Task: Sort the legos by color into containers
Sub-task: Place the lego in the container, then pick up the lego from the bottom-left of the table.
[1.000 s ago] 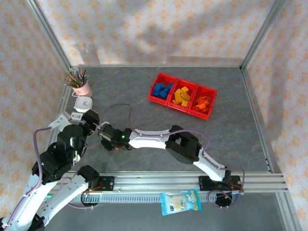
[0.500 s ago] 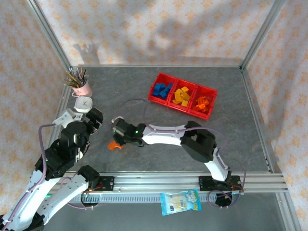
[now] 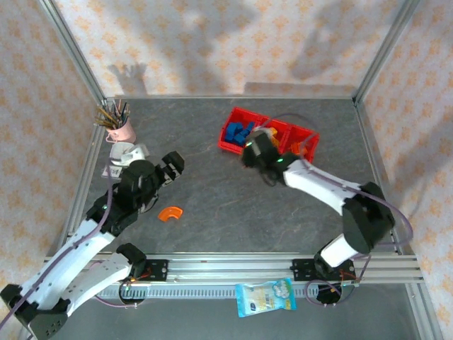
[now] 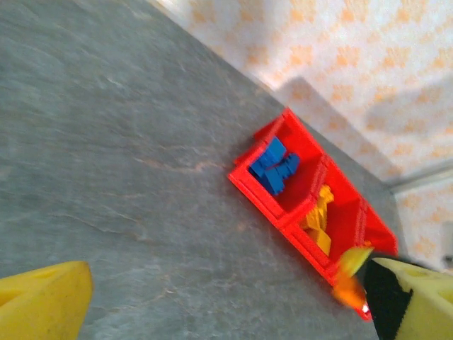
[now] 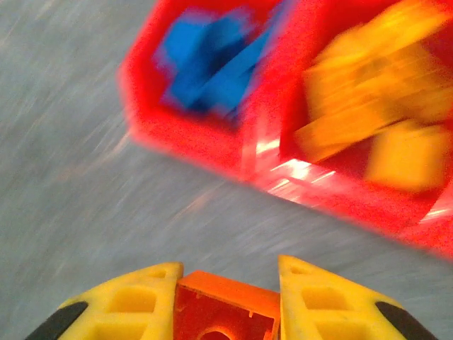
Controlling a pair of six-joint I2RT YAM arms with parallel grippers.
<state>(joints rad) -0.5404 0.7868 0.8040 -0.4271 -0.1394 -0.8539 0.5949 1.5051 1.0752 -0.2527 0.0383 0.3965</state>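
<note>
Yellow moulded plastic forms the fingers (image 5: 325, 304) of the right gripper (image 5: 228, 283), each with recessed rectangular pockets and a black pad at its outer edge. The jaws are clamped on an orange brick (image 5: 223, 315), a blocky piece with flat faces and a round hole in the face toward the camera. Beyond the fingertips lies the grey stone-textured table (image 5: 64, 184), then the containers (image 5: 212, 145), a glossy red plastic tray with thin dividing walls. Motion blurs this view. The blue bricks (image 5: 212, 64) sit in one bin and the yellow bricks (image 5: 375, 106) in the adjoining bin.

In the overhead view, the right gripper (image 3: 253, 152) hovers at the near wall of the containers (image 3: 226, 145), over the boundary of the blue and yellow bins.

The left gripper (image 3: 172, 164) is released, its yellow fingers (image 4: 42, 297) spread wide with nothing between them. It is raised over the table and aimed at the containers (image 4: 283, 205). An orange arched brick (image 3: 170, 212) lies flat on the table near the left arm, well apart from the tray. A pink cup (image 3: 122, 129) of brushes stands at the far left corner.
</note>
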